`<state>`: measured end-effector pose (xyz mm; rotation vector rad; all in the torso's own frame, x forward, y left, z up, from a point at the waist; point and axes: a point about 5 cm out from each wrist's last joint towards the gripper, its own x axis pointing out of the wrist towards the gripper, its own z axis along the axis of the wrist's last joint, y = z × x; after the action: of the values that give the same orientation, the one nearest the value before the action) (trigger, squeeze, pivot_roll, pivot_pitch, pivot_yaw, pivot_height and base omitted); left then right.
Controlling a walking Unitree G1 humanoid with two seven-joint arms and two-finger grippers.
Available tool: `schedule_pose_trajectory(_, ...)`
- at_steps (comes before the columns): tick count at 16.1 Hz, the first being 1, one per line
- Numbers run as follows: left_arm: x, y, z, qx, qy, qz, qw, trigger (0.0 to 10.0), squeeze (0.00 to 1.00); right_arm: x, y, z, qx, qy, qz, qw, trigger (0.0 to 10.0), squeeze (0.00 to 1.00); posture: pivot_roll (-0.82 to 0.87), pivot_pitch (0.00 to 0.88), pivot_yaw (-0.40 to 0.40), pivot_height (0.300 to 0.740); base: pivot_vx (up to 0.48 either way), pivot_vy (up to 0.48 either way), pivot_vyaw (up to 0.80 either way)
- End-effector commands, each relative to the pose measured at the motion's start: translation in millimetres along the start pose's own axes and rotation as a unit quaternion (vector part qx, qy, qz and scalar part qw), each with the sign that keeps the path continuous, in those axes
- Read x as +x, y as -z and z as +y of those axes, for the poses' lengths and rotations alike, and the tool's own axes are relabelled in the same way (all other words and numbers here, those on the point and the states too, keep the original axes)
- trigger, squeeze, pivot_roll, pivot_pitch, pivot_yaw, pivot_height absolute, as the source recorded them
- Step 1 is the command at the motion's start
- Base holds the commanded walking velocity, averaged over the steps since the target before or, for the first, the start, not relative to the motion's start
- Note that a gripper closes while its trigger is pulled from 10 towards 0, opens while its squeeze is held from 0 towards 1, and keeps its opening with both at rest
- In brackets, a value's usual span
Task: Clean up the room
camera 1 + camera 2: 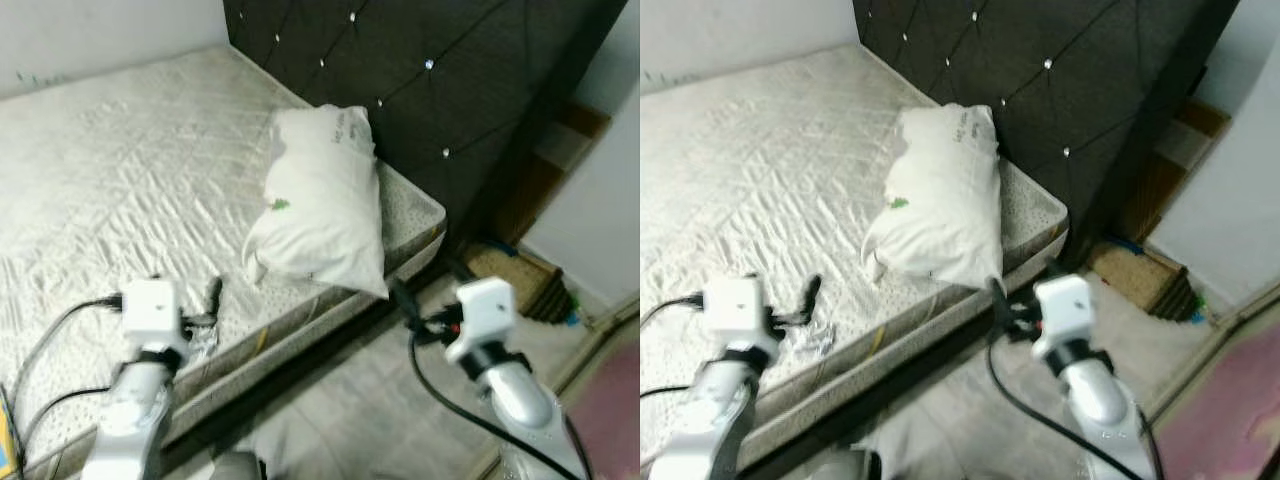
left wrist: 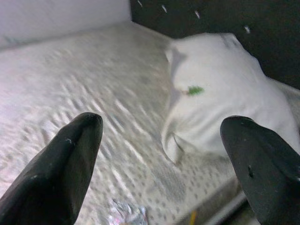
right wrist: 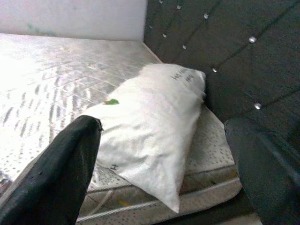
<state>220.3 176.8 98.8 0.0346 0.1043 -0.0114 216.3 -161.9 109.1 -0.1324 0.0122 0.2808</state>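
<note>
A white pillow [image 1: 320, 195] with a small green mark is seen at centre frame, lying on the corner of a bare quilted mattress [image 1: 110, 170] against a dark tufted headboard [image 1: 420, 70] that fills the upper right. The left gripper [image 2: 161, 168] is held with fingers spread at lower left above the mattress edge, where a crumpled silvery wrapper [image 1: 203, 338] lies. The right gripper [image 3: 164, 164] is likewise spread at lower right, over the grey floor [image 1: 370, 410] beside the bed, near a brown mat [image 1: 505, 268].
</note>
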Motion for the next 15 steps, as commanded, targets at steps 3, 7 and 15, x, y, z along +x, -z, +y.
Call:
schedule_pose_trajectory(3,0.1,-5.0,-4.7,0.018,-0.008,-0.017,1.0,10.0,0.0,-1.0,1.4,-6.2,-0.006,0.006,0.005,1.0,10.0,0.0,-0.02,0.066,-0.046,0.74,0.0,0.0,0.79)
schedule_pose_trajectory(7,2.6,-5.6,-2.7,0.016,0.008,-0.026,0.999,10.0,0.0,1.8,1.0,-5.8,-0.005,0.005,0.001,1.0,10.0,0.0,-0.02,0.058,-0.045,0.74,0.0,0.0,0.79)
schedule_pose_trajectory(15,3.2,-7.4,-6.2,0.005,0.023,-0.036,0.999,10.0,0.0,3.5,2.1,-8.3,-0.003,0.016,-0.002,1.0,10.0,0.0,-0.02,0.059,-0.04,0.74,0.0,0.0,0.25)
